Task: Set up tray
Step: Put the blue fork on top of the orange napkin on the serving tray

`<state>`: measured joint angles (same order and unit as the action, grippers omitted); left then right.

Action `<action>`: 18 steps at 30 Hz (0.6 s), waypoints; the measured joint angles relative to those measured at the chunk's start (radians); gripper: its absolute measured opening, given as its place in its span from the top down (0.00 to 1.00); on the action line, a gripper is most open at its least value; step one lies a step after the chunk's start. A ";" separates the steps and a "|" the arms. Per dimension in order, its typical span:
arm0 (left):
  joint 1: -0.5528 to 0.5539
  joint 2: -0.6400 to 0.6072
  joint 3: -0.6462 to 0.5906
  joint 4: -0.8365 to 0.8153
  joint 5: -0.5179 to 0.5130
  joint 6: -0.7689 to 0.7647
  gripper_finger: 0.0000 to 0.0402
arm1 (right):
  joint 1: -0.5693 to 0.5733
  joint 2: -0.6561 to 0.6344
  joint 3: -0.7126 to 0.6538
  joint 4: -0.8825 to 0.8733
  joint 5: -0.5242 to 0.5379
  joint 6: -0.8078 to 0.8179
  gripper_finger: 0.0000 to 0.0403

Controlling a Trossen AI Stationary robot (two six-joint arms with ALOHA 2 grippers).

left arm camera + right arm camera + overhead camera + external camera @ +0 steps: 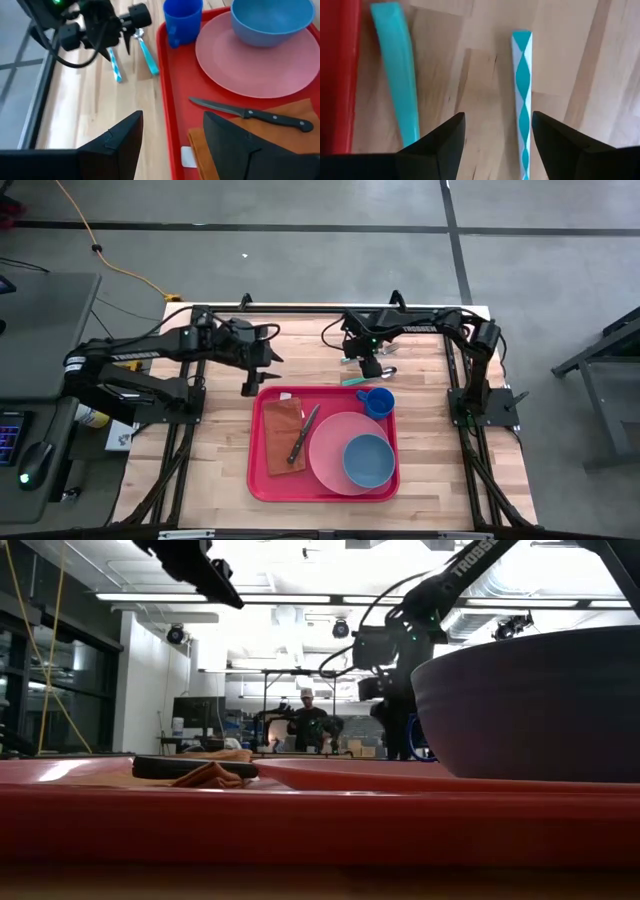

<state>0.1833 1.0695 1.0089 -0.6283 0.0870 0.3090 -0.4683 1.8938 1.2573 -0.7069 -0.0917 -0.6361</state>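
Your right claw (371, 368), released, hovers over two teal utensils (397, 70) on the desk (220, 470), top centre; blue cup (377, 401) crowds the tray (258, 480) corner beside them. Left claw (262, 370) released.

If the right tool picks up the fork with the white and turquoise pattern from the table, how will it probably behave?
The fork is thin and long, but it is probably stiff and should not bend or crush under a firm grip. It looks flattish, so on the bare wooden table it could slide away when touched on one side. The right tool stands open just above it, so closing gently seems wise.
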 joint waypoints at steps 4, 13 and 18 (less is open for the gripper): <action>0.000 0.000 -0.039 0.029 0.011 -0.019 0.41 | -0.007 0.000 0.000 0.012 0.027 0.016 0.48; 0.000 0.000 -0.049 0.036 0.011 -0.025 0.41 | -0.070 0.000 0.000 -0.003 0.001 0.034 0.48; 0.000 0.000 -0.049 0.035 0.011 -0.025 0.41 | -0.114 0.000 0.000 -0.019 -0.032 0.034 0.48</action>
<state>0.1833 1.0695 0.9596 -0.5929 0.0978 0.2836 -0.5823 1.8938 1.2575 -0.7263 -0.1232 -0.6018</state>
